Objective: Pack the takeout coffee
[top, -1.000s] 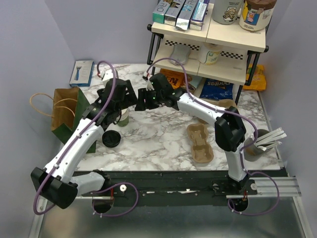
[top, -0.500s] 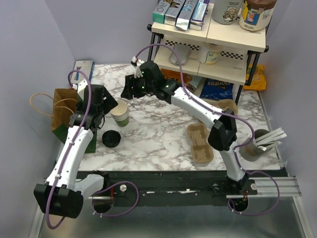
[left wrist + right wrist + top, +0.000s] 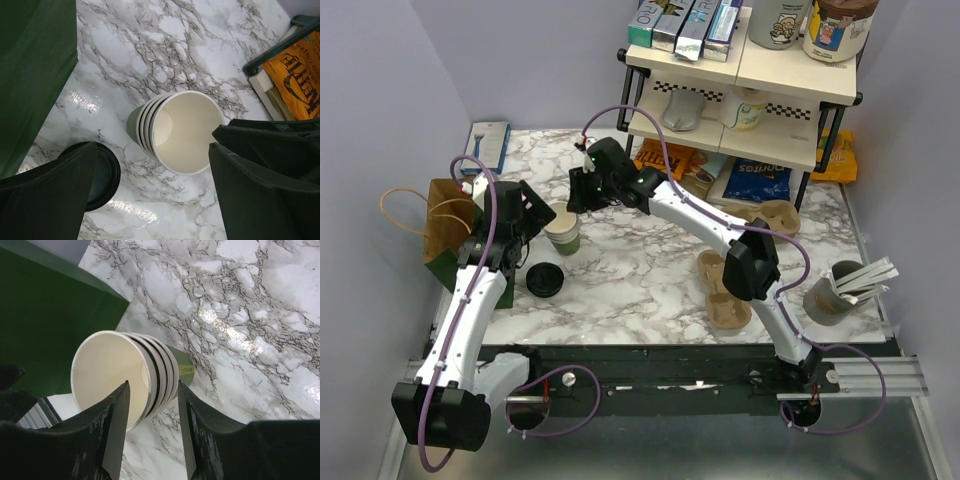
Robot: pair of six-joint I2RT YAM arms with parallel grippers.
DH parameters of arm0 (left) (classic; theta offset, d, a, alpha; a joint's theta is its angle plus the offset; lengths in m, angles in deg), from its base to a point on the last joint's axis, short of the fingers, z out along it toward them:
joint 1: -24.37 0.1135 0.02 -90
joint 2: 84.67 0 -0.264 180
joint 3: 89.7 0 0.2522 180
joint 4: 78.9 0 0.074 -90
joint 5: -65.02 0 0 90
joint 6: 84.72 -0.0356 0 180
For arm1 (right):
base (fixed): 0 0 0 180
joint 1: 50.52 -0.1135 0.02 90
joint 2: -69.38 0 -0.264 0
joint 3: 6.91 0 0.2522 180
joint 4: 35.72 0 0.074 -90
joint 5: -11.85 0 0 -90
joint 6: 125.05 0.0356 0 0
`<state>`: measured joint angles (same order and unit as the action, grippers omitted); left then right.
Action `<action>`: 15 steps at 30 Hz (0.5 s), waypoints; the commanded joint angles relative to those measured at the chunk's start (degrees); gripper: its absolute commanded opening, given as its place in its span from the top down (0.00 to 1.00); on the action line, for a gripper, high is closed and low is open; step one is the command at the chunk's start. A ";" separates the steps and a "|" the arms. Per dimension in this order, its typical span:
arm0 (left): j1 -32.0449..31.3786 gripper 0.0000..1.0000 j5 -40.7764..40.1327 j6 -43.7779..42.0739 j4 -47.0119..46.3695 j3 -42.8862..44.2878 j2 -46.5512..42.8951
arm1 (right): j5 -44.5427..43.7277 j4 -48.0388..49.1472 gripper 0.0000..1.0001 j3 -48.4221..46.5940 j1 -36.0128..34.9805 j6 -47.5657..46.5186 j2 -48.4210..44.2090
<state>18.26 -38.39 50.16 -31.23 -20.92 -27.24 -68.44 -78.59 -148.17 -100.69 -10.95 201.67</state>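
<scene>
The left pincer (image 3: 154, 140) hung with its jaws spread wide, gripping nothing. The stack of cups stood upright on the surface (image 3: 650, 270) between them; whether one finger brushed its rim could not be told. The right pincer (image 3: 152, 387) was released too, its gap narrower, and poised over the same stack from the far side.

With both pincers crowding one light stack of paper cups, a nudge from either would likely tip it or skid it across the glossy marble-patterned top. A hard squeeze would probably crumple the thin wall, and the arms might also clash.

The cups were tapered, dark green outside and cream within, their rims nested one under another. A round black plastic lid (image 3: 544, 279) lay near them, unfitted. A green-sided paper bag (image 3: 448, 225) with cord handles stood to the left.
</scene>
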 commanded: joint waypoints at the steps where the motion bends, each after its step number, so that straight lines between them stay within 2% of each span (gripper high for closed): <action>1: 0.83 0.01 1.02 0.82 -2.01 -1.23 -1.18 | -0.05 -1.31 0.50 -2.49 -0.63 0.42 1.66; 12: 0.92 0.01 2.86 0.73 -2.89 -2.11 -1.35 | -1.72 -2.54 0.61 -3.19 -1.42 0.51 2.45; 15: 1.01 0.01 2.86 0.73 -3.06 -2.55 -1.79 | -1.89 -2.54 0.71 -3.02 -1.59 0.51 2.18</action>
<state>18.74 -36.77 50.60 -32.93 -22.45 -27.50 -68.79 -79.44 -149.09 -101.43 -10.47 202.02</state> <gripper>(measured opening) 0.988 0.322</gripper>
